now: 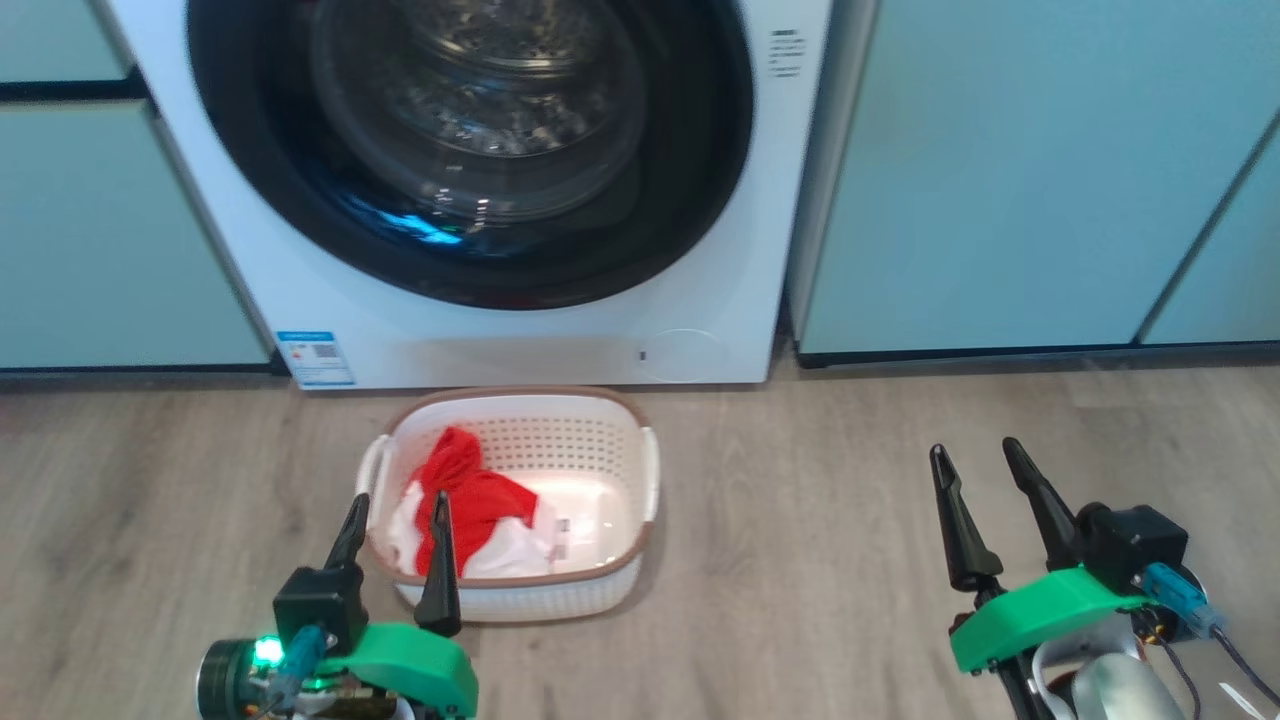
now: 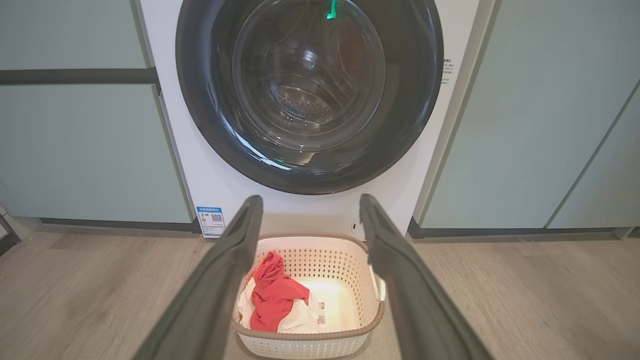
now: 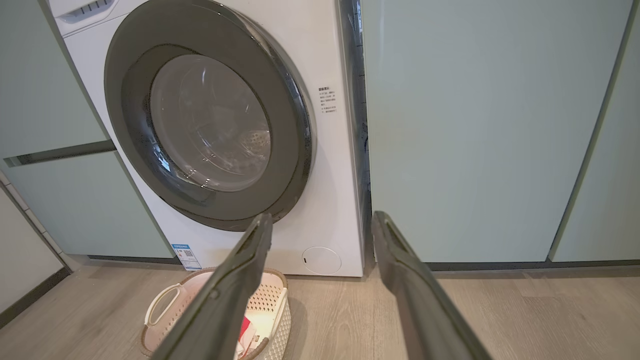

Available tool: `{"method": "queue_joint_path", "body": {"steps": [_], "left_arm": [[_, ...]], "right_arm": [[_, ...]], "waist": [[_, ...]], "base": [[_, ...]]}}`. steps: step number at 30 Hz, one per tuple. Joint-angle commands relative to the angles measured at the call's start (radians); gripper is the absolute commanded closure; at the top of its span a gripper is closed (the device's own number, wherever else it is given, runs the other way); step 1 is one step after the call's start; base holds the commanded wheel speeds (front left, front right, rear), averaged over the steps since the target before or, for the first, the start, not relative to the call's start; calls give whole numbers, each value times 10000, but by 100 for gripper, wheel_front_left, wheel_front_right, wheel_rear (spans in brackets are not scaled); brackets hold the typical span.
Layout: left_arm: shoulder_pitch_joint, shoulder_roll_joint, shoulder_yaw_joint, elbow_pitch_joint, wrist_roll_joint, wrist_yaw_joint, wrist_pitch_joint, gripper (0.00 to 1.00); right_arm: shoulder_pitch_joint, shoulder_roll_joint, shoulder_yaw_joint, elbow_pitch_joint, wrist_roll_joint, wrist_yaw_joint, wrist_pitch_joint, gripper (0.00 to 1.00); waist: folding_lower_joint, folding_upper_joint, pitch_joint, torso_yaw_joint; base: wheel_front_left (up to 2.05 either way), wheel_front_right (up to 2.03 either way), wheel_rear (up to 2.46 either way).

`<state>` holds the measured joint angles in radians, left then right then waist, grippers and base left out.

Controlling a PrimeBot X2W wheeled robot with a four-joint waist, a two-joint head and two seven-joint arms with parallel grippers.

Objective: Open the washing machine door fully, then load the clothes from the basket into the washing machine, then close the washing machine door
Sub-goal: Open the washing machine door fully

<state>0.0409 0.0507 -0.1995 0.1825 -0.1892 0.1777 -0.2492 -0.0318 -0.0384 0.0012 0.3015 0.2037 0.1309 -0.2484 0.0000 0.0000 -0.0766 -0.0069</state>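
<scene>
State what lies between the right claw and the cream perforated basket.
Bare wood-look floor, seen in the head view, separates the right claw from the cream perforated plastic basket.

You get bright, even indoor light in all three views; the basket throws just a soft shadow on the floor. Blue-white glare streaks the washing machine door glass. Your head view is slightly soft, both wrist views bow the cabinet edges, and the left end effector's fingers blur close up.
</scene>
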Motion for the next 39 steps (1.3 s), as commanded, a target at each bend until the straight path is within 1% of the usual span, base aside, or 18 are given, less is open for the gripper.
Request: {"method": "queue_joint_path", "body": {"steps": [1,3,6,8,14,27,39], "left_arm": [[-486,-5,288,-326,-27,-41,-126,0],[-501,-5,283,-371,162,-10,-126,0],[-508,-5,243,-365,546,233,-126,0],[-520,-5,221,-382,579,319,-126,0],[-520,-5,204,-382,599,340,-126,0],[-413,-5,258,-448,672,259,-126,0],[-334,-5,230,-421,696,282,-126,0]], "right_arm": [[-476,-118,203,-287,43,-2,-134,0],[-470,-118,201,-279,42,-2,-134,0],[-457,-118,184,-251,30,-2,-134,0],[-454,-118,182,-222,18,-2,-134,0],[-437,-118,169,-136,14,-2,-134,0],[-414,-118,181,-104,51,-2,-134,0],[-338,-118,249,-167,64,-2,-134,0]], "waist": [[0,0,-6,-2],[0,0,-12,-7],[0,0,-17,-10],[0,0,-16,-17],[0,0,-53,-33],[0,0,-177,-90],[0,0,-237,-74]], "base": [[123,123,-246],[123,123,-246],[109,109,-218],[89,89,-179],[58,58,-116],[5,5,-9],[0,0,0]]}}
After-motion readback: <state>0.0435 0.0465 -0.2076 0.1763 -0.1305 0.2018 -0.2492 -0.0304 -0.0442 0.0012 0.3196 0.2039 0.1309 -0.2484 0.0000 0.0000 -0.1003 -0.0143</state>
